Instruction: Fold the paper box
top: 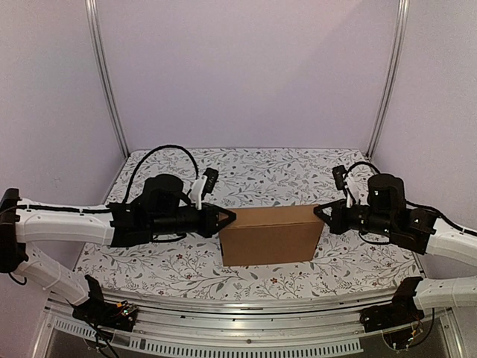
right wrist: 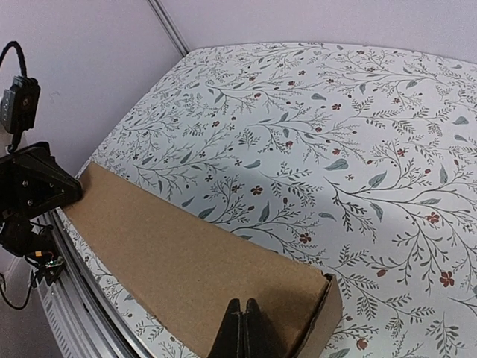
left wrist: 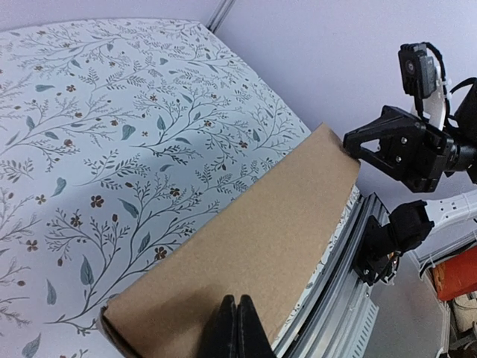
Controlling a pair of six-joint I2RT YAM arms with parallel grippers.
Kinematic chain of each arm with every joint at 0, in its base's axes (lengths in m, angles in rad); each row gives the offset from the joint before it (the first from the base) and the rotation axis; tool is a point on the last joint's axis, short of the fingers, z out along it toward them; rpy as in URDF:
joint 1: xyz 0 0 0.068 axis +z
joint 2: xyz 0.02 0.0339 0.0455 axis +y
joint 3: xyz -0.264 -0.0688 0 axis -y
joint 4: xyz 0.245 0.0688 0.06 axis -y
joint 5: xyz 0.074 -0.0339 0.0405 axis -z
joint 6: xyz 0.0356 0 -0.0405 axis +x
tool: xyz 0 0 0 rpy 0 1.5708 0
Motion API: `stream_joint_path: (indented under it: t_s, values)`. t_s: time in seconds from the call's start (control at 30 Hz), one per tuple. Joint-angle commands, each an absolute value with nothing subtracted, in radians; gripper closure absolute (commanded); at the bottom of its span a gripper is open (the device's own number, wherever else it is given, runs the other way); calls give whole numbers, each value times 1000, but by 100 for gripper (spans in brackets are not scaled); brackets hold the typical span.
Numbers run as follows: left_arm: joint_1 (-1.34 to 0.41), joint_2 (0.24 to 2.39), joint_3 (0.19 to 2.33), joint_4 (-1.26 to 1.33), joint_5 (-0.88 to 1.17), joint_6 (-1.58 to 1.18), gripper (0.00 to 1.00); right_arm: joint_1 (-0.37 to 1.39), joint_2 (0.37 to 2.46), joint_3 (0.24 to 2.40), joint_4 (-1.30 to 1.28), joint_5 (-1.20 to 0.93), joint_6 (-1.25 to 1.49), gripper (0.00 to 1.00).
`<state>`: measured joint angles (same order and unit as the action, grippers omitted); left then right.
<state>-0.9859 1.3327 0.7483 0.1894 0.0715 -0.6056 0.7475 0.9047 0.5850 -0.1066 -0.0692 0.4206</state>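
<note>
The paper box [top: 270, 234] is a closed brown cardboard block standing on the flowered table, near the front edge. My left gripper [top: 232, 216] is shut with nothing in it, its tip against the box's upper left corner. My right gripper [top: 317, 211] is shut too, its tip at the upper right corner. In the left wrist view the shut fingertips [left wrist: 237, 304] lie over the box's top face [left wrist: 253, 239]. In the right wrist view the shut tips [right wrist: 243, 307] rest over the top face [right wrist: 186, 257] near its end flap [right wrist: 322, 321].
The flowered tablecloth [top: 261, 175] stretches behind the box to the back wall. An aluminium rail [top: 246, 328] runs along the table's near edge, with both arm bases [top: 104, 309] bolted to it. Metal frame posts [top: 108, 82] stand at the back corners.
</note>
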Motion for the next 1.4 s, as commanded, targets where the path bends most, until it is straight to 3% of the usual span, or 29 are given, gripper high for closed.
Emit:
stream_joint_path:
  t_s: [0.0,0.27,0.53,0.73,0.87,1.1,1.37]
  values:
    - [-974,1382,729,3,67,-592,100,782,945,675,-175,-107,414,100]
    - [-974,1384,734,-33,63,-589,100,892,1091,770,-89,-95,407,100]
    - [-974,1382,730,-38,56,-585,100,911,1245,711,-48,-40,405,100]
    - [-974,1384,732,-42,51,-579,100,914,1218,674,-56,-15,420,100]
    - [-974,1382,746,-50,48,-576,91,914,1178,700,-89,-6,411,96]
    - [-974,1340,800,-100,20,-562,61,914,1117,786,-185,-6,379,83]
    - [-967,1260,890,-199,-46,-508,33,914,997,821,-317,46,358,52]
